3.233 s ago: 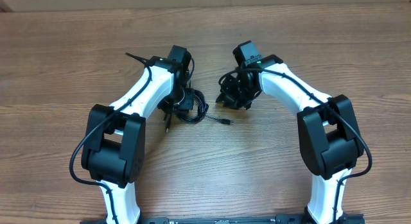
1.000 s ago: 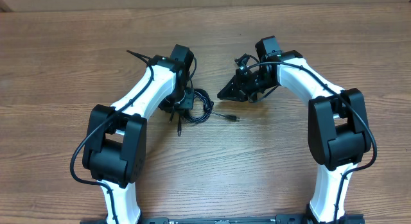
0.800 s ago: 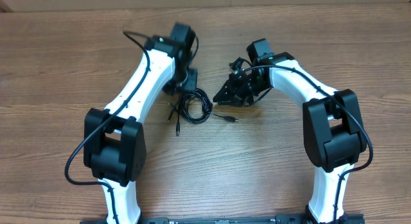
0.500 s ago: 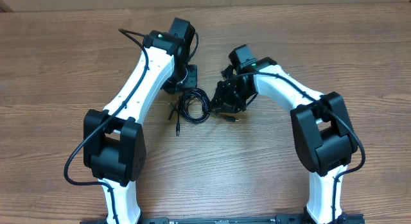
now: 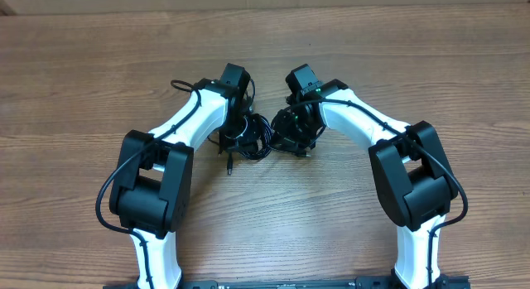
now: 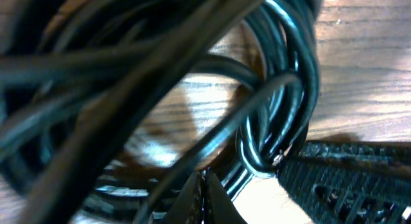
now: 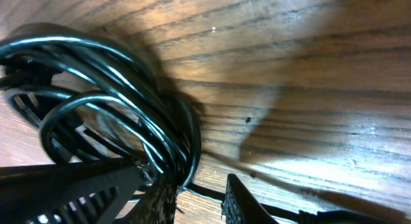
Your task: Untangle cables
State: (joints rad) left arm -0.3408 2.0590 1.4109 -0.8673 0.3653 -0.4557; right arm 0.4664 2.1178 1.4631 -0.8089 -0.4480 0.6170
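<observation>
The cables [image 5: 252,140] lie in one black tangled coil about mid-counter, on the wood counter [image 5: 83,74]. Both arms reach inward and meet over it. The left hand [image 5: 240,132] sits on the coil's left side and the right hand [image 5: 290,138] on its right. The two hands are near each other, with the bundle between and under them. One loose end with a plug [image 5: 227,165] trails out of the coil toward the near edge, below the left hand. Another short end [image 5: 303,154] pokes out just below the right hand.

From the left wrist, glossy loops fill nearly the whole view, close against the camera. The left hand's tips are together at a point under the loops; whether a strand is pinched there I cannot tell. A ridged black finger [image 6: 347,185] lies just beside the loops at lower right.

From the right wrist, the coil sits up and to the side of the right hand's fingers [image 7: 241,201]. These stand slightly apart, with bare wood showing in the gap. The bundle touches the finger nearer the coil, and a thin strand crosses low between the two.
</observation>
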